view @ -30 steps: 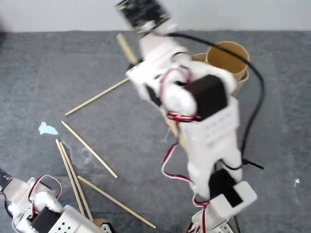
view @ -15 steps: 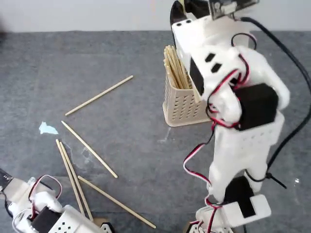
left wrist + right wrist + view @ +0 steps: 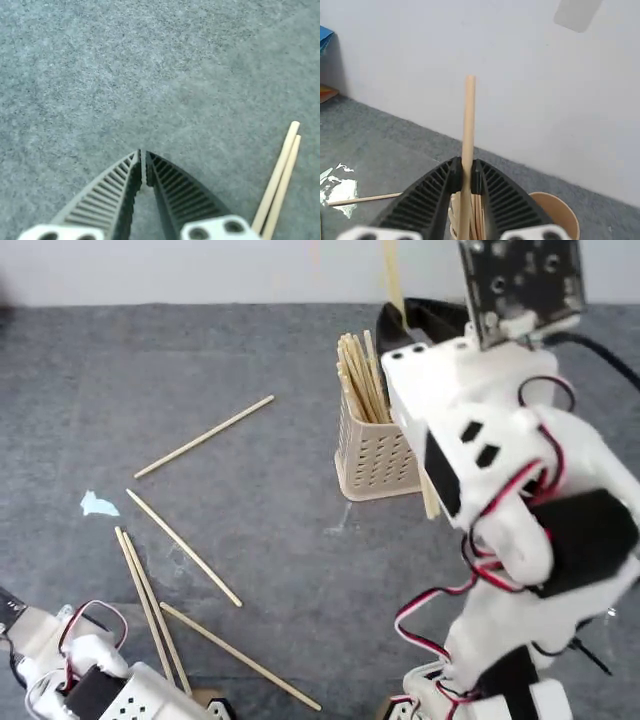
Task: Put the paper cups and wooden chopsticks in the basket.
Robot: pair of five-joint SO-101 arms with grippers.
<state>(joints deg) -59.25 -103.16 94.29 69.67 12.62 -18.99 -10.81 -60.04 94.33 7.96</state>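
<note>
My right gripper (image 3: 465, 177) is shut on one wooden chopstick (image 3: 468, 125), held upright above the cream basket (image 3: 375, 455). From above, that chopstick (image 3: 393, 275) sticks out past the black jaws of the right gripper (image 3: 402, 318). The basket holds a bundle of chopsticks (image 3: 360, 375). A tan paper cup (image 3: 555, 215) stands just beyond the bundle of chopsticks (image 3: 477, 210). Several loose chopsticks lie on the grey mat to the left: one (image 3: 205, 436) far, one (image 3: 183, 547) in the middle, a pair (image 3: 150, 605) and one (image 3: 240, 657) near. My left gripper (image 3: 143, 170) is shut and empty, low over the mat beside the pair (image 3: 280, 177).
The left arm's base (image 3: 80, 680) sits at the near left corner. A small blue scrap (image 3: 98, 505) lies on the mat at the left. A pale wall (image 3: 520, 75) rises behind the table. The right arm's body (image 3: 510, 500) covers the right side of the mat.
The right arm has swung from left of the basket to above it with the chopstick, which now stands upright. The basket is uncovered; the cups are hidden. The left arm has kept still.
</note>
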